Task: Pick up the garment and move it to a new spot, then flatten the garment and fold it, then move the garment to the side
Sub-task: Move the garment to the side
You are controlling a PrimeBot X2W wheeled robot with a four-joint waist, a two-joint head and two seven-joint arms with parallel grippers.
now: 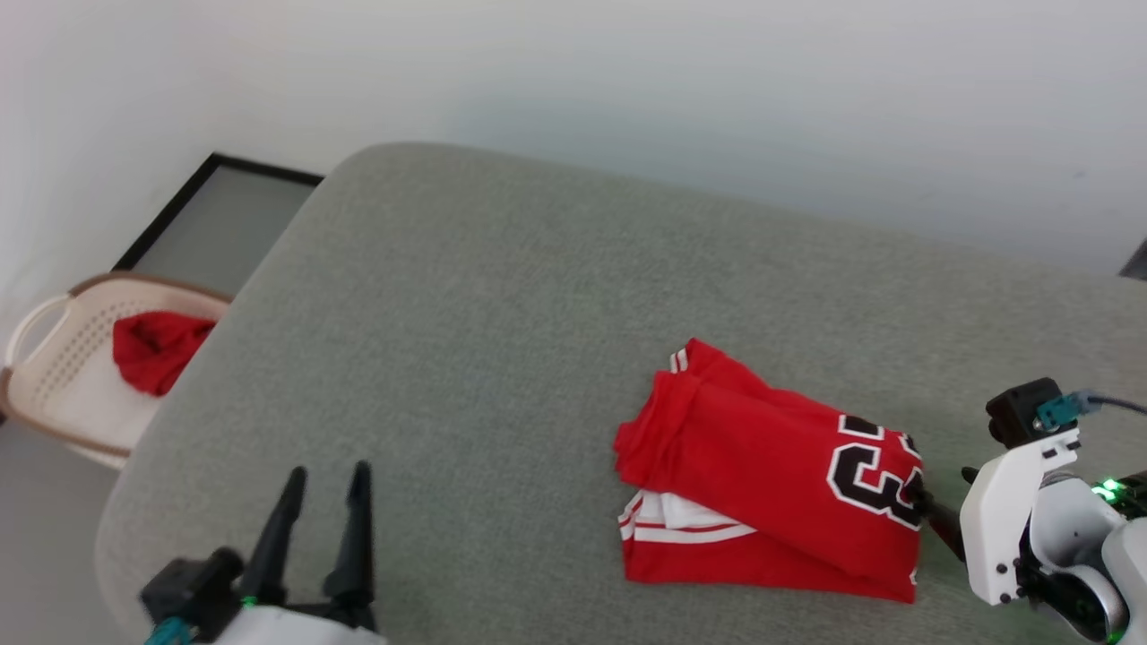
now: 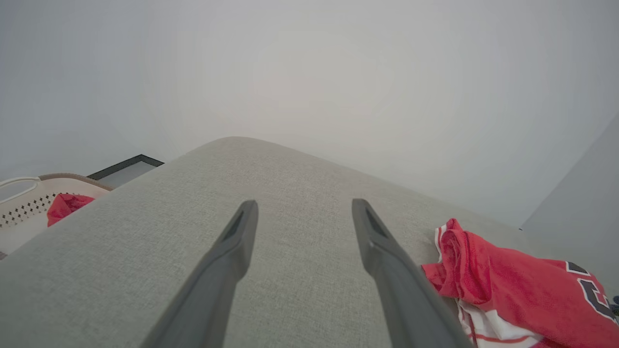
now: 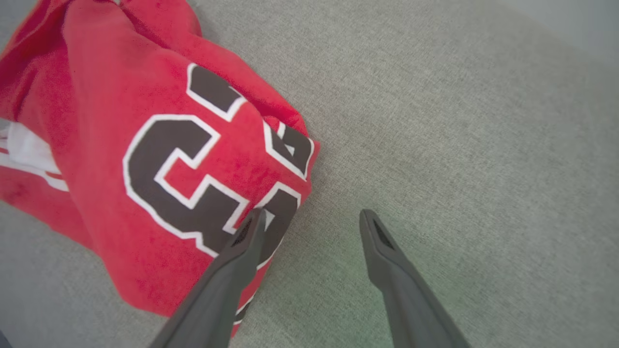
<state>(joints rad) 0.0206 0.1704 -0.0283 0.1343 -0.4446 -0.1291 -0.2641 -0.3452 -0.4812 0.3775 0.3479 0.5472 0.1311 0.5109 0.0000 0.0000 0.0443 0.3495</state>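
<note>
The grey padded surface [image 1: 448,358] spreads wide before me, most of it bare. The garment [image 1: 771,475] lies on its right part, close to my right arm, as a compact packet. The red body is doubled over itself with the black numeral [image 3: 193,183] on top at the end by my right arm. A white sleeve [image 1: 681,515] with red stripes peeps out from under the corner at the lower left in the head view.

I judge the pick-up, the flattening and the folding done, if rather loosely, since the top layer bulges in a soft roll at its left end. What seems left is the last step, carrying the packet off to the side. Whether this spot already counts as the side, I cannot say.

Off the surface's left edge stands the beige basket [image 1: 63,376] with a plain red cloth bundle [image 1: 157,349] in it, which is no part of my job.

My right pincer [image 3: 312,217] is spread and grips nothing, one finger over the garment's edge by the numeral and the other over bare surface. My left pincer [image 1: 327,473] is spread too and empty, well apart from the garment.
</note>
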